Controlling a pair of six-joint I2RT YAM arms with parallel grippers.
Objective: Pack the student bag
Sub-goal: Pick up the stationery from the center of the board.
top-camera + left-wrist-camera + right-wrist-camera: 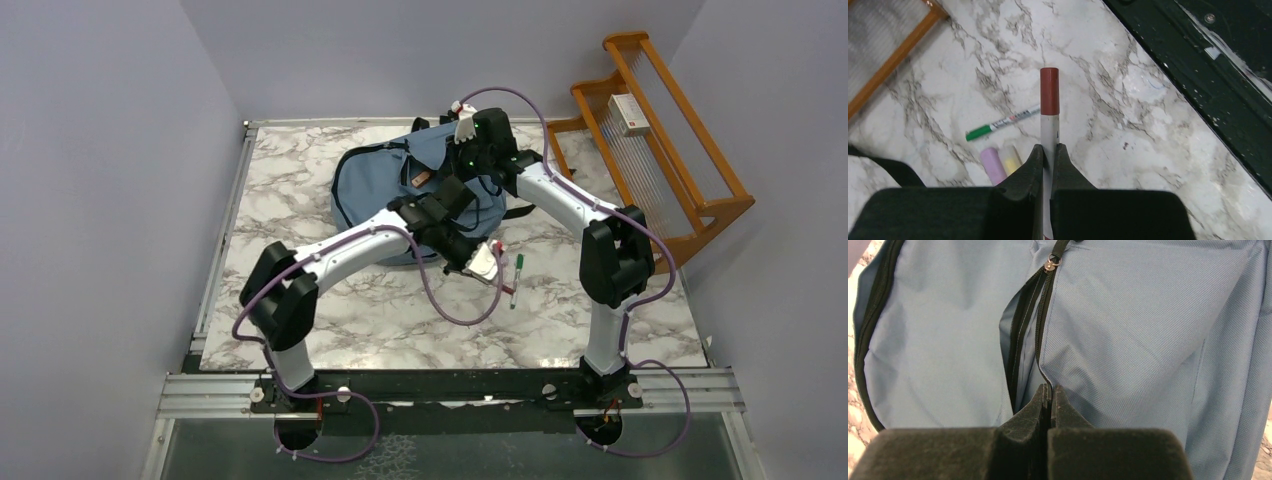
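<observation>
Marker (1049,100) is clamped in left gripper (1049,152). Bag (1128,340) fabric beside the zipper (1040,305) is pinched by the closed right gripper (1050,392).

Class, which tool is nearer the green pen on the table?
Left. The left tool, gripping a red-capped marker, hovers just beside the green pen; the right tool is farther off at the bag, pinching its fabric.

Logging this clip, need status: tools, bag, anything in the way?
Left tool shut on red-capped marker. Right tool shut on bag at its part-open zipper. Green marker, two pastel sticks loose on table.
</observation>
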